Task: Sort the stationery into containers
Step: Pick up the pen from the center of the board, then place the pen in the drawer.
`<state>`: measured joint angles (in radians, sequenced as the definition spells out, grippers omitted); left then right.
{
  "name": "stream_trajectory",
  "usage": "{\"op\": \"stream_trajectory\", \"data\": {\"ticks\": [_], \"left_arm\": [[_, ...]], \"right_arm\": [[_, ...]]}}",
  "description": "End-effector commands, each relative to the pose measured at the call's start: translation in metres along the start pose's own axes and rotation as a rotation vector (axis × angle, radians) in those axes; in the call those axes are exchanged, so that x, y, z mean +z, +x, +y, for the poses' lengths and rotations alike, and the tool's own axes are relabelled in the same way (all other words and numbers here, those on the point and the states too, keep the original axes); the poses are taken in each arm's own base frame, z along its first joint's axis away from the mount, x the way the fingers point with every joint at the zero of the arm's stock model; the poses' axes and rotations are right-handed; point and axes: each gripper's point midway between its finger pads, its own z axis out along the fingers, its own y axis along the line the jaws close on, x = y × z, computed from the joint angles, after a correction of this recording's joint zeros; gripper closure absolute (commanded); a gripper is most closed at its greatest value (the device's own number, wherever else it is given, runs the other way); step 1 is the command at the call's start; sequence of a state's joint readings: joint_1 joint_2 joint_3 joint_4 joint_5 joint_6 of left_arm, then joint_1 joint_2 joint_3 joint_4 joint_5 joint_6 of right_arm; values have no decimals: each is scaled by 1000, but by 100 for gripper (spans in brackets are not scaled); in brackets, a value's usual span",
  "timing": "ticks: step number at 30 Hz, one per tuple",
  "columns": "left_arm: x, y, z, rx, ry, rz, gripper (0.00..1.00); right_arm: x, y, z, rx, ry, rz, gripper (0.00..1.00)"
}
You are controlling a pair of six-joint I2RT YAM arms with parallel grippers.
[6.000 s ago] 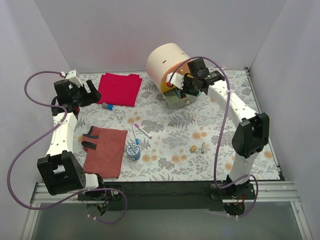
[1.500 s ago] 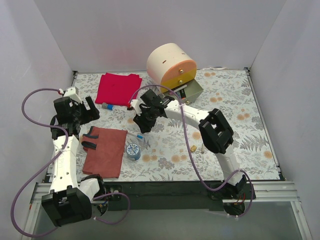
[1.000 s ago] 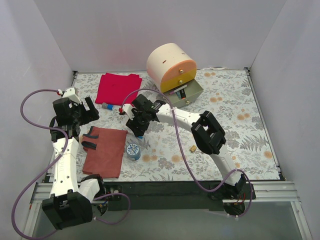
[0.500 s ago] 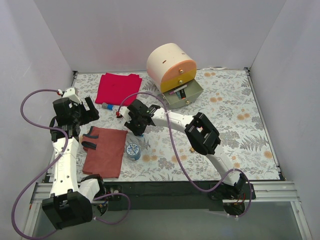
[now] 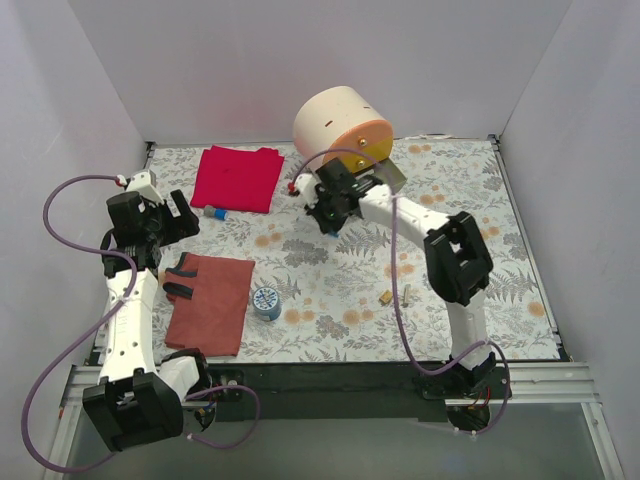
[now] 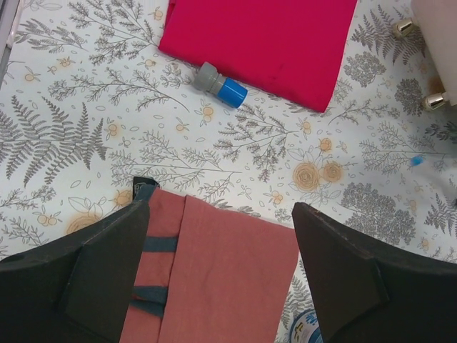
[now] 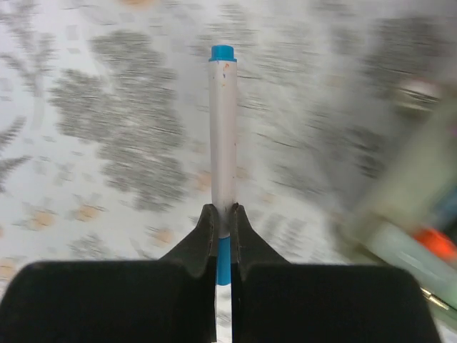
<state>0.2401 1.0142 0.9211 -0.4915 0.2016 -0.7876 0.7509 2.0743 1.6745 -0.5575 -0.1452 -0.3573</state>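
Observation:
My right gripper [image 5: 325, 212] is shut on a white pen with blue ends [image 7: 223, 128], held just above the mat in front of the cream drum cabinet [image 5: 338, 122]. The open olive drawer [image 5: 396, 176] shows blurred at the right of the right wrist view [image 7: 410, 207]. My left gripper [image 5: 178, 220] is open and empty above the rust-brown cloth [image 6: 214, 279]. The blue-white tape roll [image 5: 266, 302] stands beside that cloth. Two tan blocks [image 5: 384, 297] lie to the right of the roll. A short blue-and-grey piece [image 6: 220, 84] lies by the red cloth [image 6: 264, 36].
The red cloth [image 5: 238, 177] lies at the back left and the rust-brown cloth [image 5: 212, 300] at the front left. White walls close the mat on three sides. The right arm stretches across the mat's right middle.
My right gripper closed on the pen in the middle of the mat and carried it back and right to the cabinet. The left arm has moved a little toward the front.

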Motion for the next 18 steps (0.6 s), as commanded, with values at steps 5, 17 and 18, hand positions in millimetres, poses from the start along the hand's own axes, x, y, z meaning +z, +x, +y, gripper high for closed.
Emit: {"op": "stream_trajectory", "data": {"ticks": [5,17,18], "left_arm": [[11,6,-6,-12,58,4,18],[7,-13,-8,16,57,-11,19],[7,-13,-8,17,55,-9,19]], "right_arm": [[-108,-23,-101,-149,307,-129,99],[-109,-12,-172,-245,557,-51,99],[-110,-15,-176,-246,574,-59,98]]}}
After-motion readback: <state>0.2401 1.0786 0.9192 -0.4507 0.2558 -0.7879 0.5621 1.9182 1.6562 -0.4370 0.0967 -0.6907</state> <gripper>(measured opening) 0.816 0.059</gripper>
